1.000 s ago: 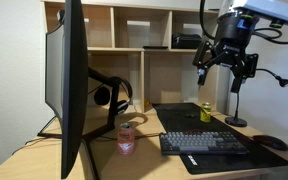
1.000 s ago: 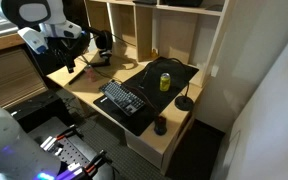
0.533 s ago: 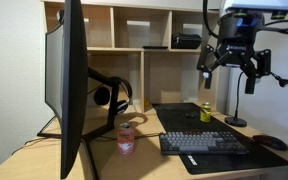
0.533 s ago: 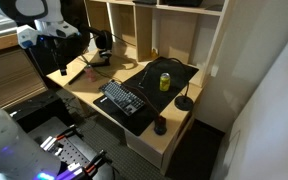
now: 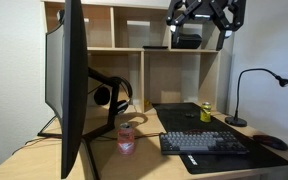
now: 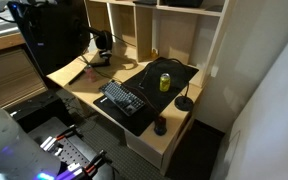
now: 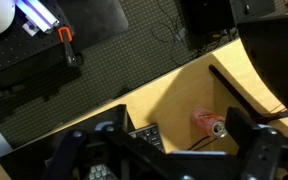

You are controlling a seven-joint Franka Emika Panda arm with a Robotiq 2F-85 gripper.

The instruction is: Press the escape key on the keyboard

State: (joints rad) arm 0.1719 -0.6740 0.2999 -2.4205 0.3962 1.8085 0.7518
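Although labels are looked for, no writing can be read: the print on the yellow-green can and on the pink can is too small. The keyboard is laid flat on the black desk mat, near the front edge of the wooden desk. The mouse is seen near its far end. The keyboard is also seen at the front of the mat in an exterior view, with the yellow-green can standing upright behind it.

The gripper is held high, level with the top shelf and well apart from the keyboard. Its jaws are spread wide and nothing is held. In the wrist view the gripper enters from the bottom, its dark fingers set far apart. The pink can is seen far below, between them.

The desk is light wood. A monitor is seen edge-on at one end, with headphones hung on a stand beside it. A black desk lamp is placed at the other end. Light wood cubby shelving is set against the wall behind, and a black box sits in an upper cubby. Dark carpet is shown beside the desk in the wrist view, with the robot's black mounting table, with orange clamps at its edge, beyond it.
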